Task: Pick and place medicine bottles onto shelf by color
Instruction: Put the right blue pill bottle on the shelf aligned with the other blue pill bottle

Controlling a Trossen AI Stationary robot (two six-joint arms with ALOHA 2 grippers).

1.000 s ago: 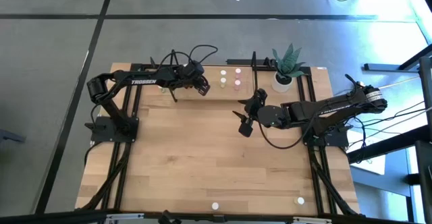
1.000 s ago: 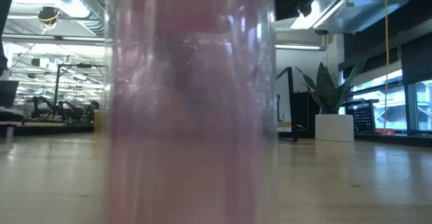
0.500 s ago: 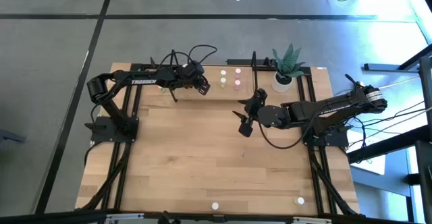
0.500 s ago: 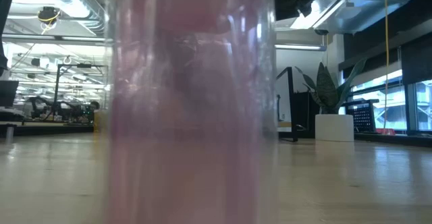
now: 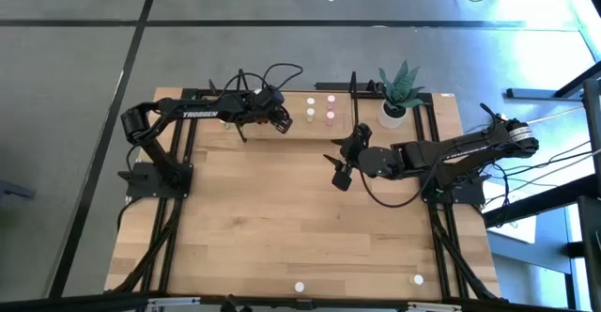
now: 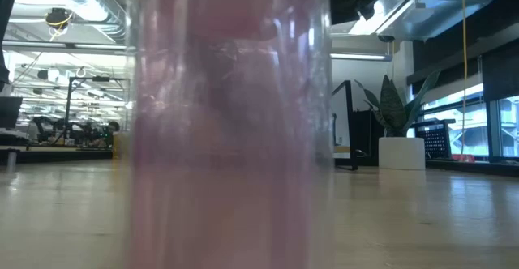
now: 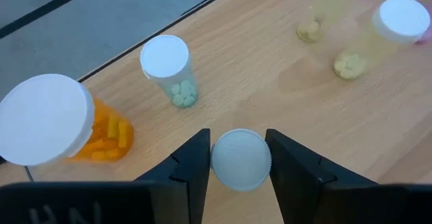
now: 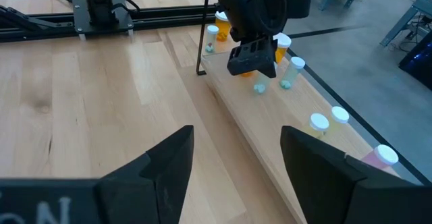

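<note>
Two arms over a light wooden surface (image 5: 282,209). Left pincer (image 7: 240,158): at the far edge, above the shelf (image 8: 270,126), its dark fingers (image 7: 191,166) clamped on the white ribbed cap of a medicine bottle (image 7: 241,159); the body colour of that bottle is hidden under its cap. Right pincer (image 8: 233,163): held above the middle of the surface, jaws spread wide, nothing between them.

Shelf: a low pale wooden board along the far edge with a thin black upright loop (image 8: 202,32) at one end.

Bottles on the shelf, all upright, clear-bodied with white round caps:
- orange bottle (image 7: 64,124), largest in the left wrist view, pills visible inside;
- green bottle (image 7: 170,69), just beside the orange one, pale green pills at its base;
- two yellowish bottles (image 7: 378,35), well apart from those;
- two pink bottles (image 8: 379,158), at the shelf's right end.

One pink-tinted bottle (image 6: 227,123) stands directly before the low camera, filling much of its view. A white plant pot (image 5: 393,115) sits at the far right.
</note>
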